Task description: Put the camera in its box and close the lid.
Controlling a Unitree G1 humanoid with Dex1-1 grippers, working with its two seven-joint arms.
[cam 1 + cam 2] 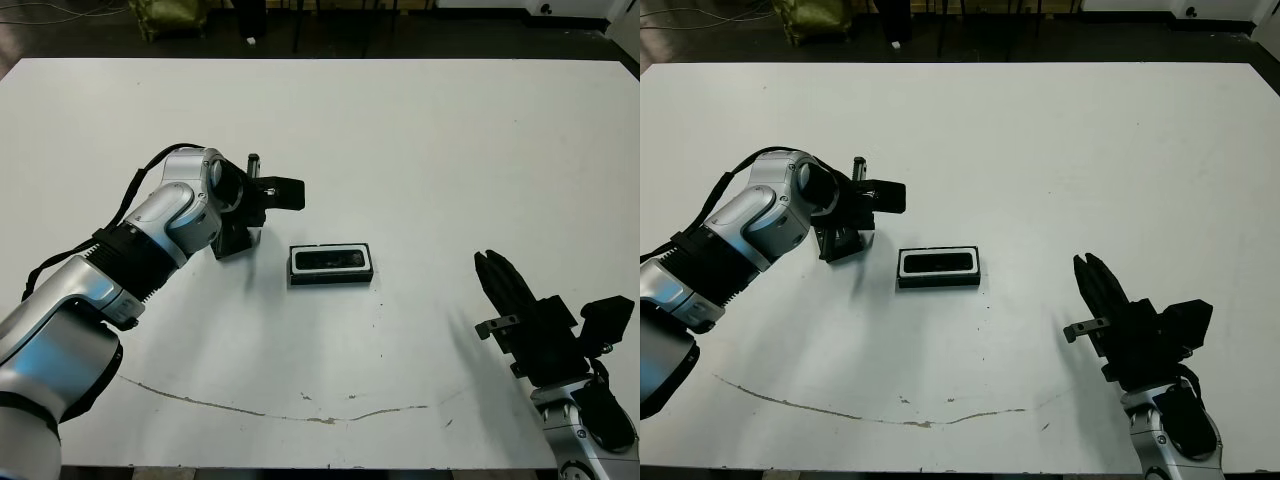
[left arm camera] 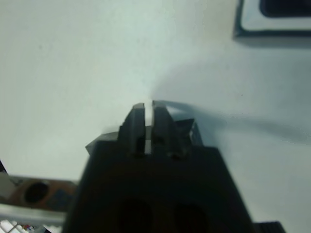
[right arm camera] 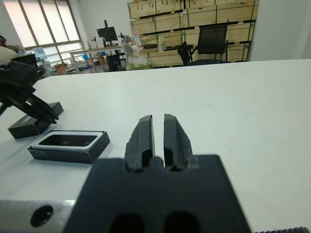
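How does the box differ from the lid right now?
The box lies exposed, white lining framing the camera; the lid looks dark, partly under the left gripper. The box lies square to the table edge; the lid is skewed. Both are low black rectangles.

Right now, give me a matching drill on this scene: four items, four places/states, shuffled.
Items:
1. camera
2. box
3. lid
4. right gripper

Places/states:
A. mid-table, top uncovered
B. near the table's front right, shut, holding nothing
C. lying inside the white-lined tray
D. on the table by the left gripper, off the box

Pairs: 1-C, 2-A, 3-D, 4-B
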